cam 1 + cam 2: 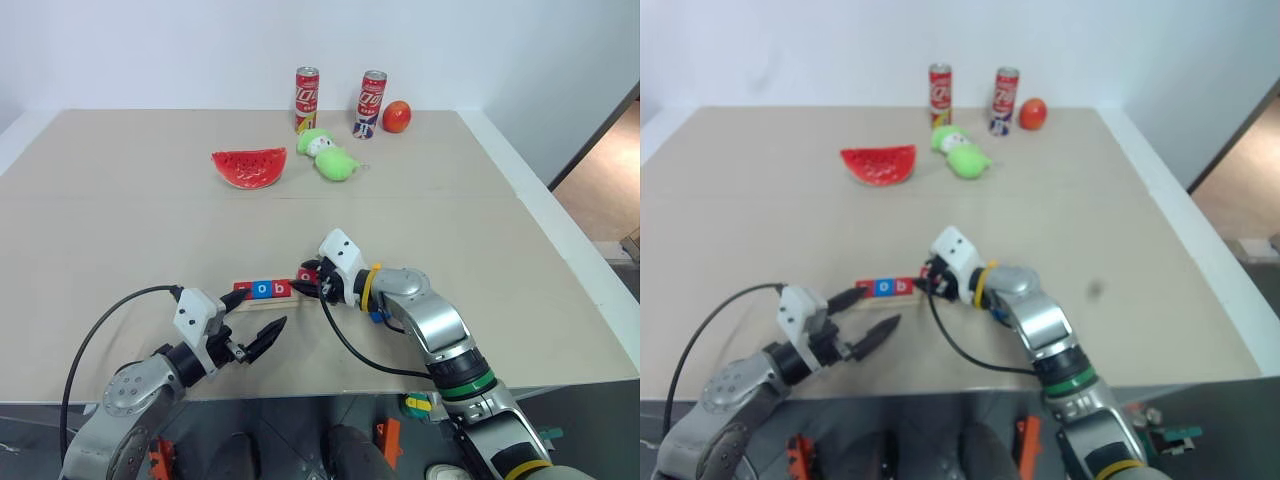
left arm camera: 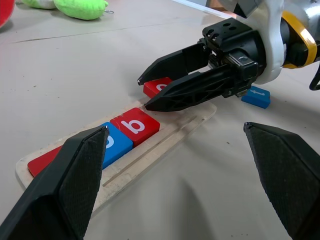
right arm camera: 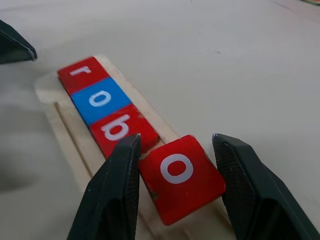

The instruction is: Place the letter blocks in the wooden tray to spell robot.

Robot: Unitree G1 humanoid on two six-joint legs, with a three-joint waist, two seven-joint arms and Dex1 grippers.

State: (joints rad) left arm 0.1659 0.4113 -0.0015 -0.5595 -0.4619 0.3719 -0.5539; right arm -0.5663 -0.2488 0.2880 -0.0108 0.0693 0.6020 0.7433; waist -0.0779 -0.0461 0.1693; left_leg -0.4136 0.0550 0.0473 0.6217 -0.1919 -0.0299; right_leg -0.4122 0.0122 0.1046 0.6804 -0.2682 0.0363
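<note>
Wooden tray (image 3: 60, 130): lies flat on the table (image 1: 480, 230), near its front edge, between the two hands.
Tiles in the groove: red r (image 3: 82, 74), blue o (image 3: 100, 99), red b (image 3: 119, 129) — side by side, each touching the next.
Right hand (image 3: 175, 175): fingers part-way apart, one on each side of a red o tile (image 3: 181, 176); they touch or nearly touch its edges (firm grip cannot be told). This tile sits skewed at the tray's open end, just beside the b.
Blue t tile (image 2: 256, 96): on the table past the tray's end, behind the right hand.
Left hand (image 2: 175, 190): fingers spread wide, holding nothing — close to the tray, apart from it.
Far side of table: two cans (image 1: 307, 98), an orange-red fruit (image 1: 397, 116), a green plush toy (image 1: 333, 156), a watermelon slice (image 1: 249, 167).
</note>
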